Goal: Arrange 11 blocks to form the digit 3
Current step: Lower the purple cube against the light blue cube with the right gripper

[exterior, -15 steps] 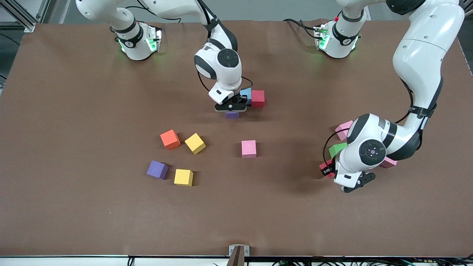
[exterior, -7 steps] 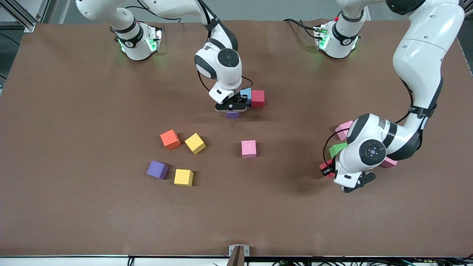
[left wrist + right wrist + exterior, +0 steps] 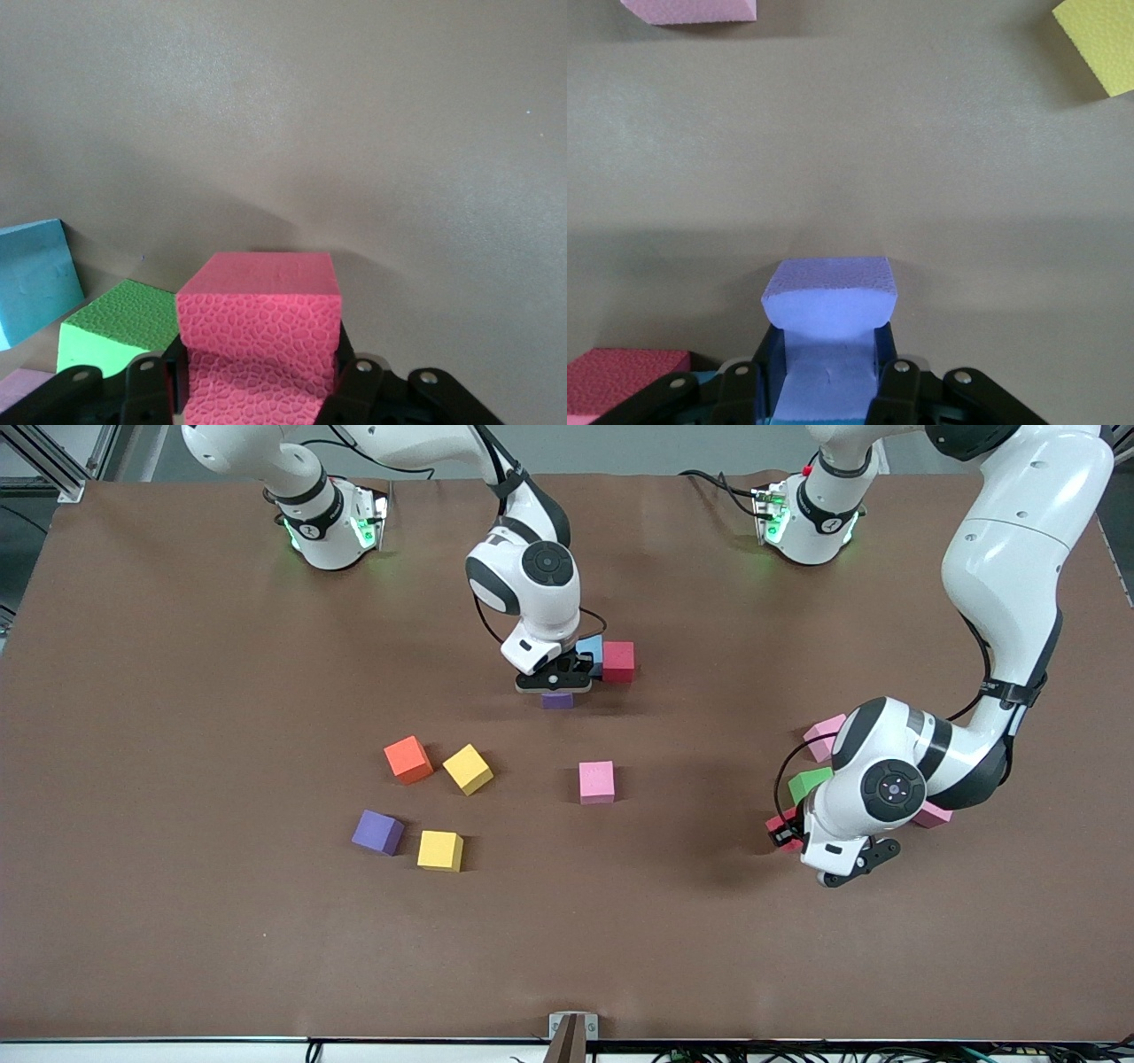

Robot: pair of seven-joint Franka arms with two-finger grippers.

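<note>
1. Right claw (image 3: 555, 687): low over the table (image 3: 177, 691) near the middle, toward the robots' bases. It pinches a purple block (image 3: 557, 701), squeezed between the pads in the right wrist view (image 3: 829, 305).
2. Beside that claw, a light blue block (image 3: 592, 648) and a red block (image 3: 618, 661) sit touching each other. They look like the start of the digit 3.
3. Left claw (image 3: 791, 834): low at the left arm's end of the table, pinching a red block (image 3: 259, 336); in the front view only a sliver of it shows under the wrist (image 3: 780, 819).
4. Near the left claw lie a green block (image 3: 808, 782) and two pink blocks, one (image 3: 823, 734) farther from the front camera and one (image 3: 932, 815) mostly hidden by the arm. The left wrist view also shows a second light blue block (image 3: 34, 274).
5. Loose blocks toward the right arm's end, nearer the front camera than the figure: orange (image 3: 408, 759), yellow (image 3: 468, 769), purple (image 3: 378, 832), yellow (image 3: 440, 850). A pink block (image 3: 596, 781) lies alone near the middle.
6. Step in hand, as judged: setting the purple block against the two placed cubes; most of the figure is not yet built.
7. Next move, as judged: seat the purple block flush and square, then release without nudging its neighbours. The left arm's red block would follow.
</note>
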